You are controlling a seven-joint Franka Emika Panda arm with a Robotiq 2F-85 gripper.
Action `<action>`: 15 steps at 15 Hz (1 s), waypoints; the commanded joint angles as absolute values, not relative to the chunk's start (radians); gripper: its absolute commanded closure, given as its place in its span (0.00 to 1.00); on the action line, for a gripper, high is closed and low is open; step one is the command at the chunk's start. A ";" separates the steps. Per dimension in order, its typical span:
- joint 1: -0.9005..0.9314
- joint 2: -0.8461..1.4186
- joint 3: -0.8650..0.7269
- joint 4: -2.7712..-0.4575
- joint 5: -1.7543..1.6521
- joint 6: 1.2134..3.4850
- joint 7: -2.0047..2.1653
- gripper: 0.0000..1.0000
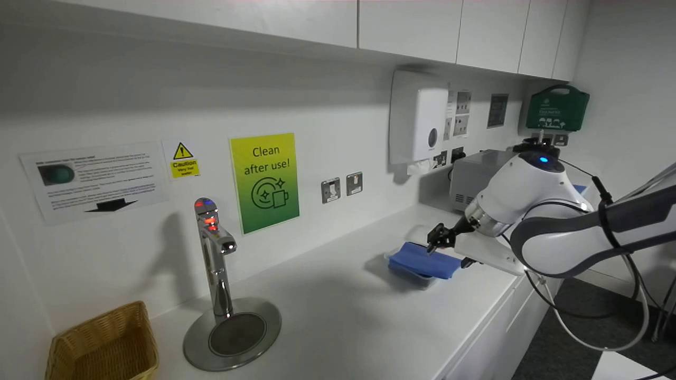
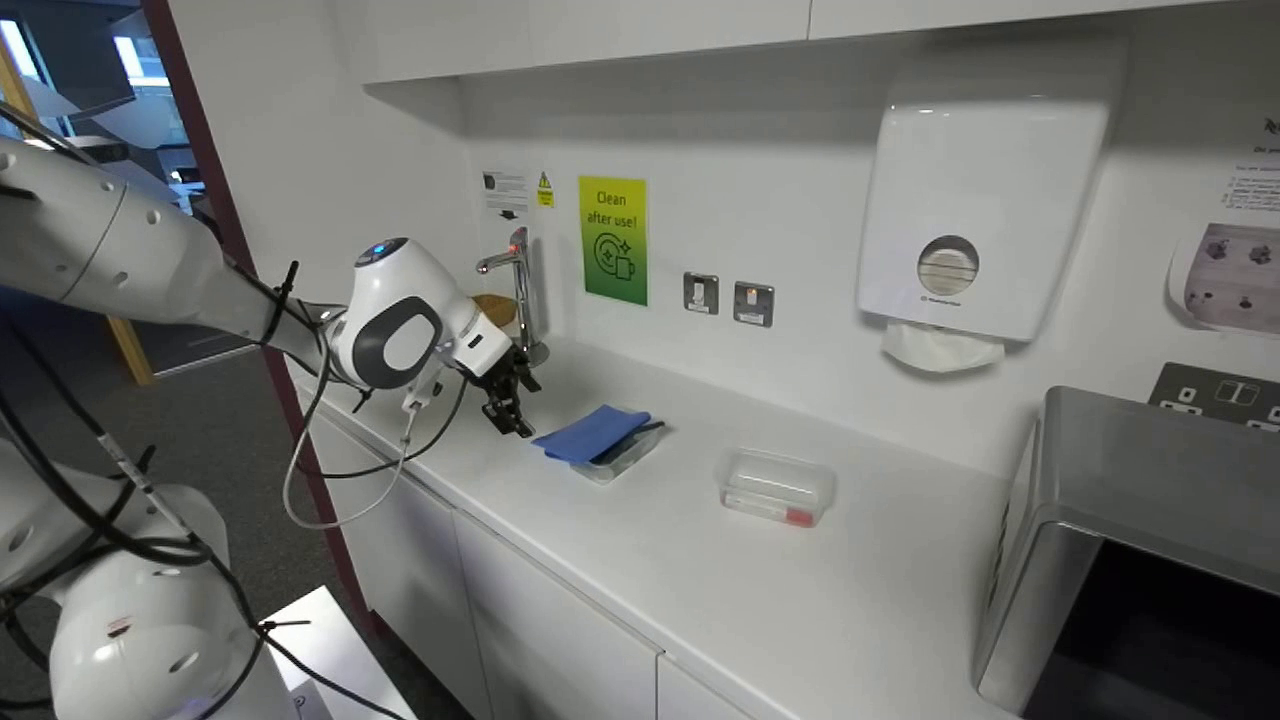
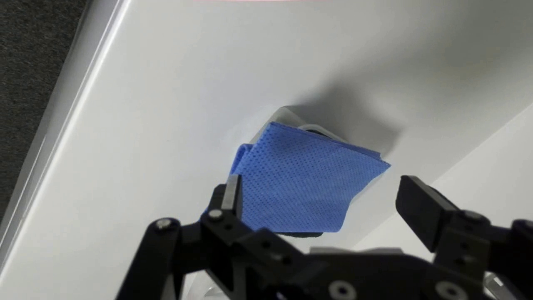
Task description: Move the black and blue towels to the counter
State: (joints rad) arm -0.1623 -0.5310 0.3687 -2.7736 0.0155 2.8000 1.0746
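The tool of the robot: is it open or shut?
Open. In the wrist view, the tool has its fingers wide apart, the blue towel showing between them.

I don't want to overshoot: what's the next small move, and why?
Probably ease the black two-finger gripper down toward the folded blue cloth towel: the wrist view shows its fingers spread, the towel mostly between them, lying ungripped over the clear plastic tub.

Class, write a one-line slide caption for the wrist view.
The open gripper faces a blue towel partly covering a tub on the counter.
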 commanded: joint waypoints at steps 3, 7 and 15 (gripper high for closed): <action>-0.226 -0.553 0.385 -2.775 -0.051 2.826 1.112 0.00; -0.276 -0.508 0.390 -2.774 -0.086 2.847 1.117 0.00; -0.311 -0.423 0.419 -2.775 -0.129 2.922 1.150 0.00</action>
State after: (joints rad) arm -0.2786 -0.4543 0.3898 -2.7760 -0.0877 2.8548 1.0977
